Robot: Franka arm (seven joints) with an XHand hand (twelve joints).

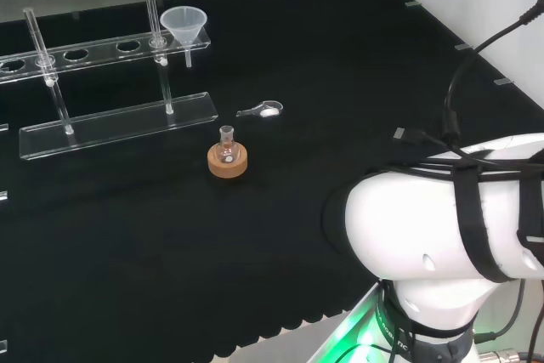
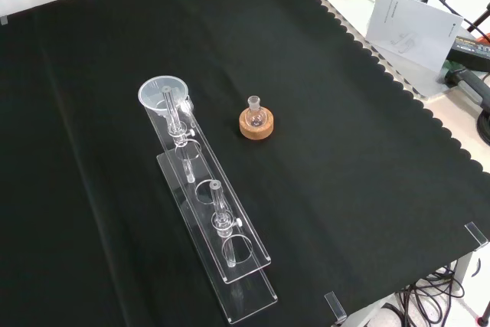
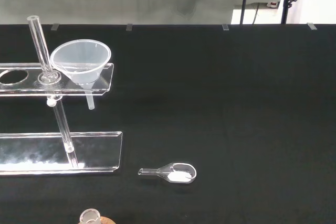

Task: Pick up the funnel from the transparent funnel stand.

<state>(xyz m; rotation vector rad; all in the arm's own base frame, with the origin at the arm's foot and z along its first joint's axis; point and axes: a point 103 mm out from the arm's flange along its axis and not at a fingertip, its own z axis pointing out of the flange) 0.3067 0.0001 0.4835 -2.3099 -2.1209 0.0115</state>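
Observation:
A clear plastic funnel (image 1: pixel 184 23) sits in the end hole of the transparent stand (image 1: pixel 119 122), stem pointing down through the upper shelf. In the front view the funnel (image 2: pixel 159 94) is at the far end of the stand (image 2: pixel 253 296). The wrist view has the funnel (image 3: pixel 81 61) resting in the stand's shelf (image 3: pixel 94 150), beside one of the stand's upright rods. The shelf's other holes that I can see are empty.
A small flask on a cork ring (image 1: pixel 228 160) stands in front of the stand in the head view, also seen as flask (image 2: pixel 256 122). A clear scoop lies near it, scoop (image 3: pixel 176 172). The arm's white link (image 1: pixel 442 227) fills the lower right.

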